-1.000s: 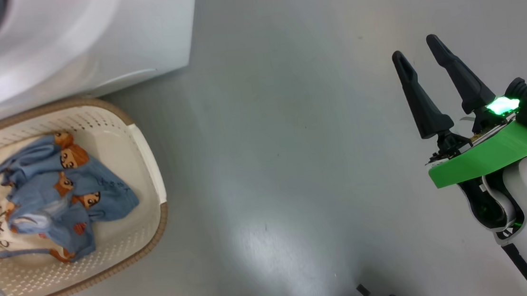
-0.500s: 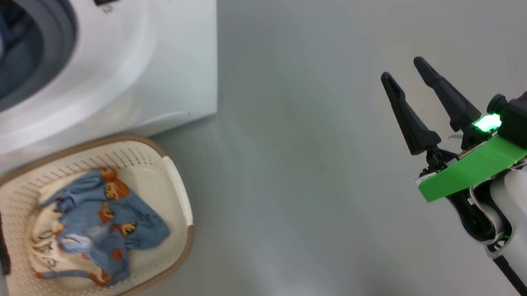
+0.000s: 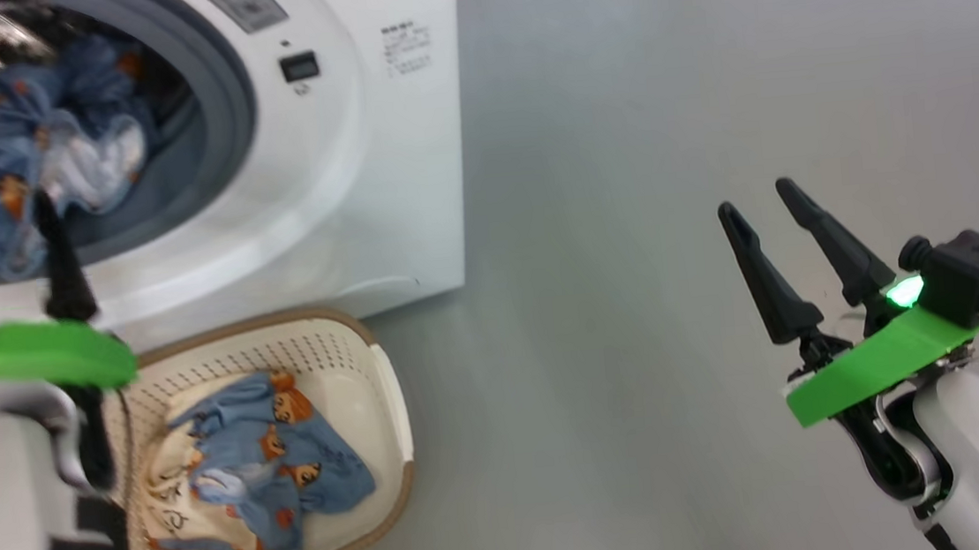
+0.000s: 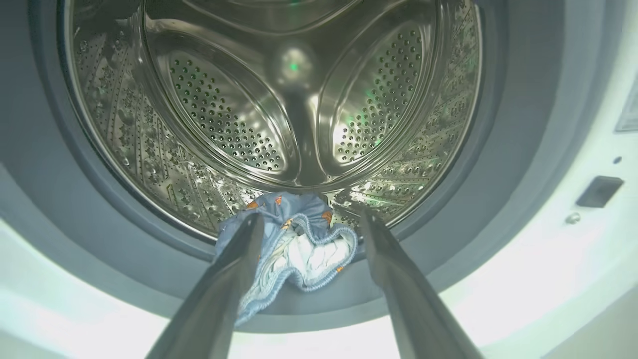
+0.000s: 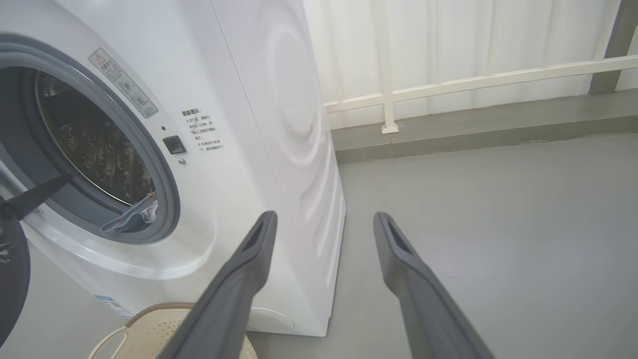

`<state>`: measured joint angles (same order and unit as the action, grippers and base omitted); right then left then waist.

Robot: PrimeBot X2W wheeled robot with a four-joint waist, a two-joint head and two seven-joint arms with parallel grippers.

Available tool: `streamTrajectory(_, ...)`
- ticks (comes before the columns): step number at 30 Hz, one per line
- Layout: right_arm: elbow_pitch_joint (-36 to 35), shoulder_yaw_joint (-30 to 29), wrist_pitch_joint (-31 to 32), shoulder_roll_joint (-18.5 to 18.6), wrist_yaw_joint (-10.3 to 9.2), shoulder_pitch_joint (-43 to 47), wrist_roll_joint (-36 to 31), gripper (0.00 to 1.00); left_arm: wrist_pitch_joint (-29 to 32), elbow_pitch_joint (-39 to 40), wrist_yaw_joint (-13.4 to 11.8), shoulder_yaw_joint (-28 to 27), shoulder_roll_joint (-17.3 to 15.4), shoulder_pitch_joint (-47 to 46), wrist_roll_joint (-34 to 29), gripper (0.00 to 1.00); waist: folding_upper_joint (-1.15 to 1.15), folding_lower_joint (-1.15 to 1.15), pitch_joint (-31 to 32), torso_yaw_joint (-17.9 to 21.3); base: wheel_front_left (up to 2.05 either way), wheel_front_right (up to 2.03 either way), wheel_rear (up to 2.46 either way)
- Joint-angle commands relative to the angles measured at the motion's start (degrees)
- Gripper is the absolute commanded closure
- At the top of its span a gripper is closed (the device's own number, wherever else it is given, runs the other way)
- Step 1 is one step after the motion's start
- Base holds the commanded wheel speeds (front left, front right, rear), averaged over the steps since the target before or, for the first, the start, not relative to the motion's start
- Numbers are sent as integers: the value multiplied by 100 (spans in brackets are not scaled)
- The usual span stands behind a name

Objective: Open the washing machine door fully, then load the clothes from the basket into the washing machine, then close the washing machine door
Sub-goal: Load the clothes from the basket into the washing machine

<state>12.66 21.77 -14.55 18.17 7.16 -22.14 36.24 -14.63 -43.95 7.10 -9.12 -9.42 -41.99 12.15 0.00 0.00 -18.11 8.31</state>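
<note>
Already, blue garment (image 4: 294,212) in washing machine (image 3: 375,187), clothes (image 3: 266,458) in basket (image 3: 393,407).

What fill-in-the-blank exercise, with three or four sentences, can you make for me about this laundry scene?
1. The clothes in the basket are blue and ____.
2. One blue garment lies at the mouth of the washing machine's steel ____.
3. The left gripper and the right gripper are both ____, holding nothing.
4. The gripper facing the machine's opening is the ____ one.
Missing words: cream; drum; open; left.
</note>
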Motion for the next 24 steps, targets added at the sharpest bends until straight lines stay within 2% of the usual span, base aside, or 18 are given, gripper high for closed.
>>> streamTrajectory(1,-90,31,-45,76,33,150,-24,0,-36,262,18,-62,-157,210,58,0,0,0,311,-195,0,0,0)
streamTrajectory(12,19,0,-45,77,33,474,-87,0,-37,1625,8,210,268,1869,-14,0,0,0,930,-447,0,0,0)
streamTrajectory(24,37,-56,-45,131,33,642,-139,0,-37,2421,-171,270,523,2836,117,0,0,0,1188,-555,0,0,0)
